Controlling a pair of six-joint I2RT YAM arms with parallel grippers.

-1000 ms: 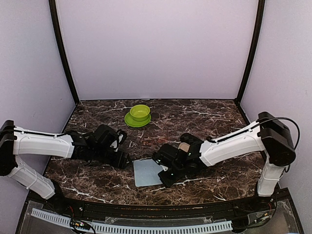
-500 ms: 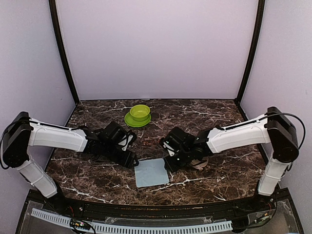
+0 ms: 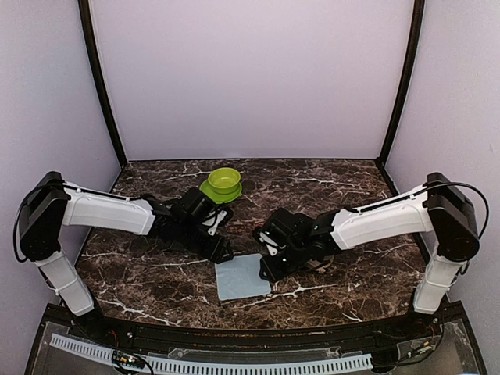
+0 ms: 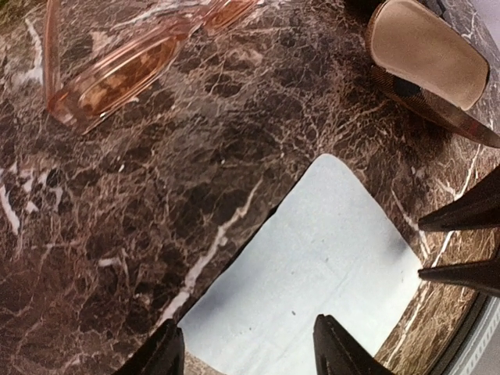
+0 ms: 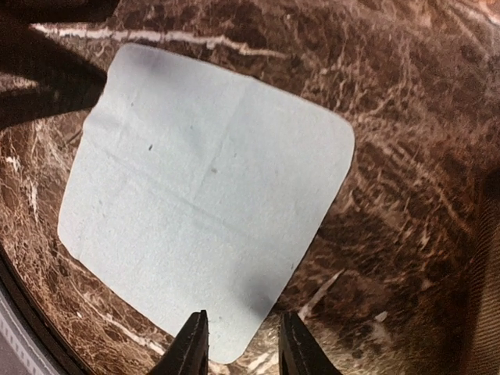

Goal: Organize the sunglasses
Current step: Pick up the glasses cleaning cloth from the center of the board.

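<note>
A pair of sunglasses (image 4: 117, 70) with reddish translucent lenses lies unfolded on the marble, beyond my left gripper (image 4: 250, 353). That gripper is open and hovers over the far-left corner of a light blue cloth (image 4: 312, 273), with nothing between its fingers. My right gripper (image 5: 244, 348) is open by a narrow gap just above one corner of the cloth (image 5: 203, 203), and it holds nothing. In the top view both grippers meet at the far edge of the cloth (image 3: 242, 276): left gripper (image 3: 224, 251), right gripper (image 3: 266, 264). No black wire-frame pair shows.
A brown striped case (image 4: 430, 55) lies open with its beige inside showing, next to my right arm. A green bowl on a green saucer (image 3: 223, 183) stands at the back of the table. Purple walls close in the table on three sides.
My left arm has reached right to the cloth's far-left corner, its jaws narrowing slightly. My right gripper has gone from shut to open and shifted toward the cloth's far-right corner.
</note>
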